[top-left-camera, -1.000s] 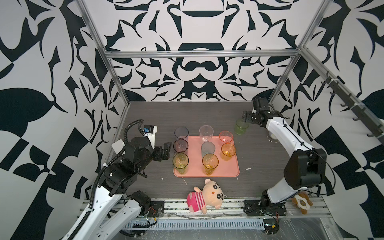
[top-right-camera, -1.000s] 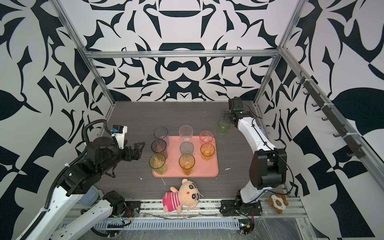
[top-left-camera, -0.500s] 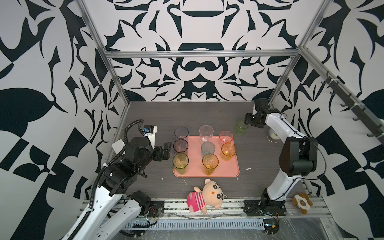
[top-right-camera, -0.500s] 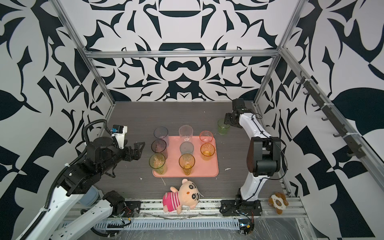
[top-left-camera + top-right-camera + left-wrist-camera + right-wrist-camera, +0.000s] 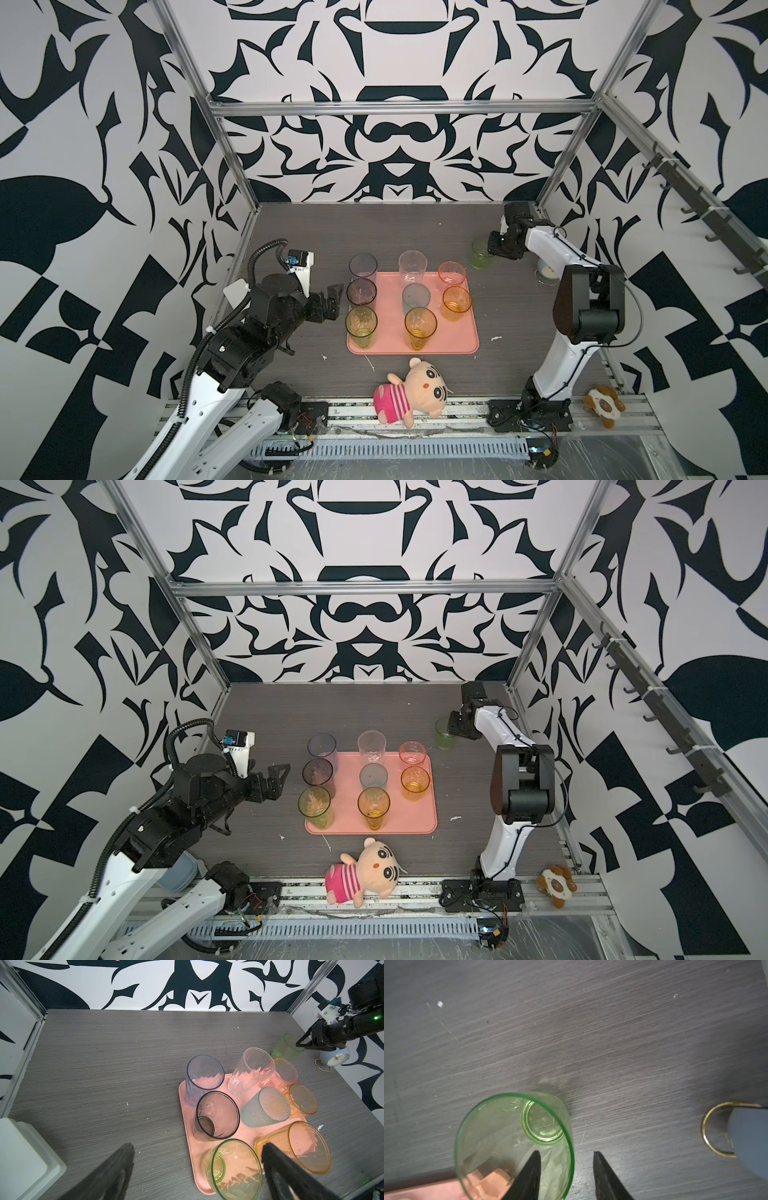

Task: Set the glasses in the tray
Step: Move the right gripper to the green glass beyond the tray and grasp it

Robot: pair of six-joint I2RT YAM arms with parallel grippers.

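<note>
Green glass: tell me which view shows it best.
Right wrist view: the green glass looms large, rim and base clear. Both top views show it small, off the tray; the left wrist view shows it far, partly hidden.

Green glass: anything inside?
No contents: the green glass shows a bare base in the right wrist view. One finger of the right gripper is over its opening, the other outside the rim. That finger covers part of the wall.
</note>
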